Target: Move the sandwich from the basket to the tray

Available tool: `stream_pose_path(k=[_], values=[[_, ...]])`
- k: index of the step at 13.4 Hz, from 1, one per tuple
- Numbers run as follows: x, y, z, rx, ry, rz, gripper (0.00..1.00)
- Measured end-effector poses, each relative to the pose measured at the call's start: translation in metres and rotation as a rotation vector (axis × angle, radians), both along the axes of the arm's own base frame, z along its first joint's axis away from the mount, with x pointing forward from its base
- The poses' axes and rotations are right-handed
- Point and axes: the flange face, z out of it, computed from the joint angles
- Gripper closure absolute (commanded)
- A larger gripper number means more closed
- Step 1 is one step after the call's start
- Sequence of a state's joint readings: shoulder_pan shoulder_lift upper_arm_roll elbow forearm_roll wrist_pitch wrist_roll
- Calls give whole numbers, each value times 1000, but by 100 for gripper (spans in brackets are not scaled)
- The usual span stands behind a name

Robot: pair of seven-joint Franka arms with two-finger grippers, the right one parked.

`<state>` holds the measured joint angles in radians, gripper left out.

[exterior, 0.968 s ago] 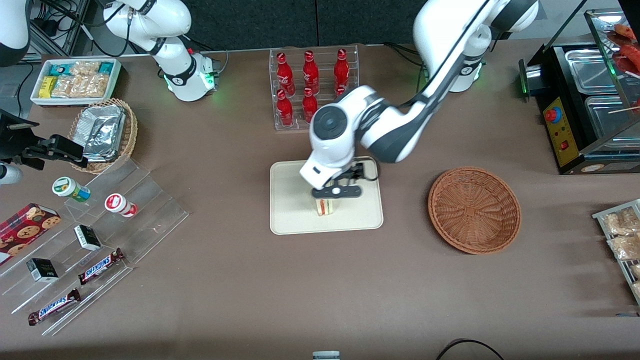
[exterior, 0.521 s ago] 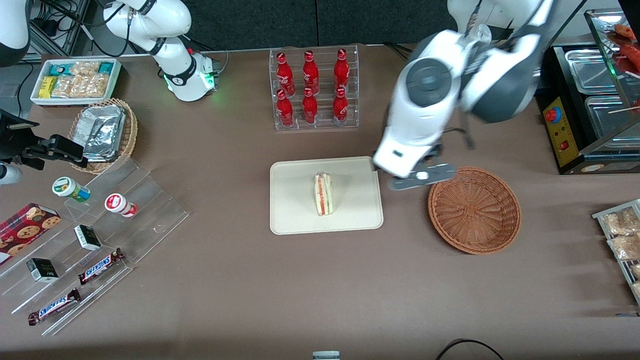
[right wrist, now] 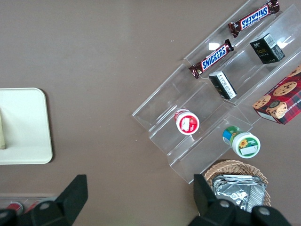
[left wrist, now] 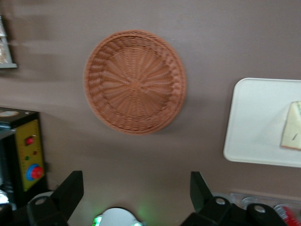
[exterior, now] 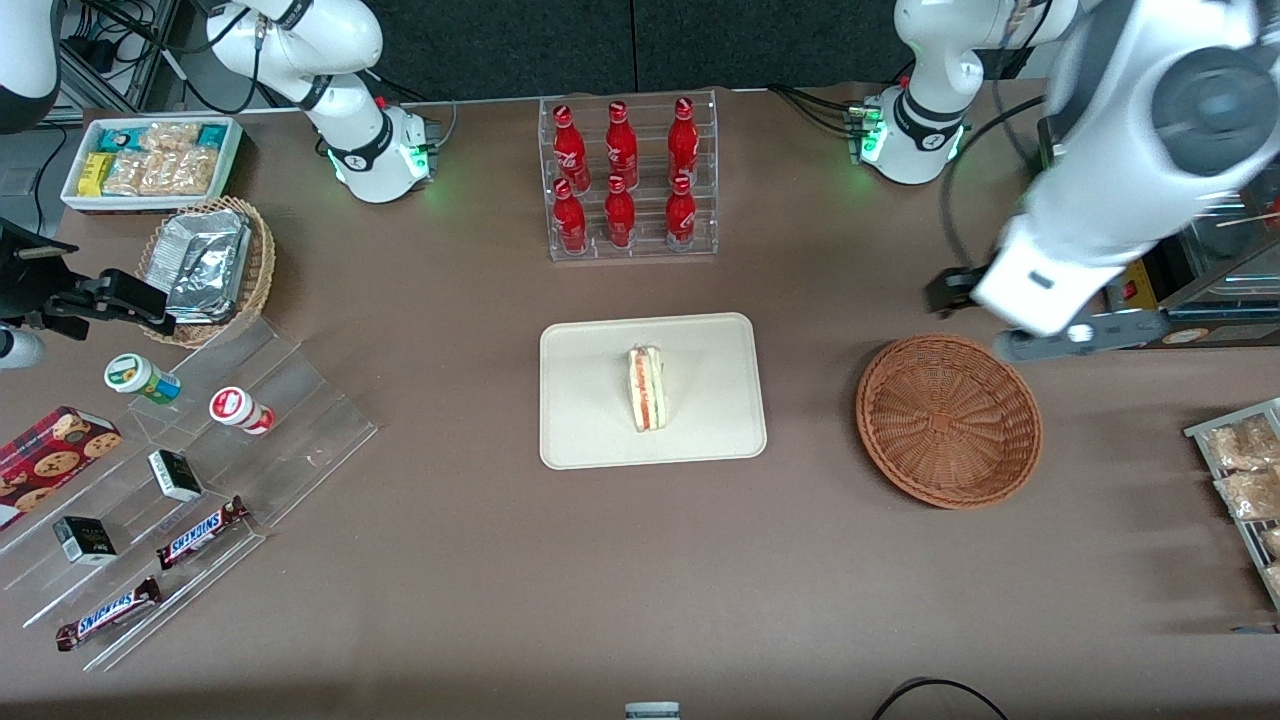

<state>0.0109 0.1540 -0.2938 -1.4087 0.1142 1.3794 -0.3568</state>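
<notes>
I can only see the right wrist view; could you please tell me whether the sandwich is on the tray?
Observer: Yes, the sandwich lies on the tray, near its middle.
Operator: Thank you. Is anything left in the basket?
Observer: No, the basket is empty.
Operator: And where is the end effector?
Observer: The end effector hovers open and empty beside the basket, toward the working arm's end of the table.

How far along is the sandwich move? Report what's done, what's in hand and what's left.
Done: the sandwich lies on the tray, and the basket holds nothing. In hand: nothing; the gripper hangs open, high above the table beside the basket. Left: nothing visible.
</notes>
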Motion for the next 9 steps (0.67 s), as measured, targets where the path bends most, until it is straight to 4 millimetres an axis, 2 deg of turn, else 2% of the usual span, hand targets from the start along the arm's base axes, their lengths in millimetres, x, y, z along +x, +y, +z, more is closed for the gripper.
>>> stream_pose_path(k=[2,5,9], values=[[-2,30,8,-7,14,-16,0],[-6,58,18,-11,30,-44,0],[-25,99,46,-52,32,-93,0]])
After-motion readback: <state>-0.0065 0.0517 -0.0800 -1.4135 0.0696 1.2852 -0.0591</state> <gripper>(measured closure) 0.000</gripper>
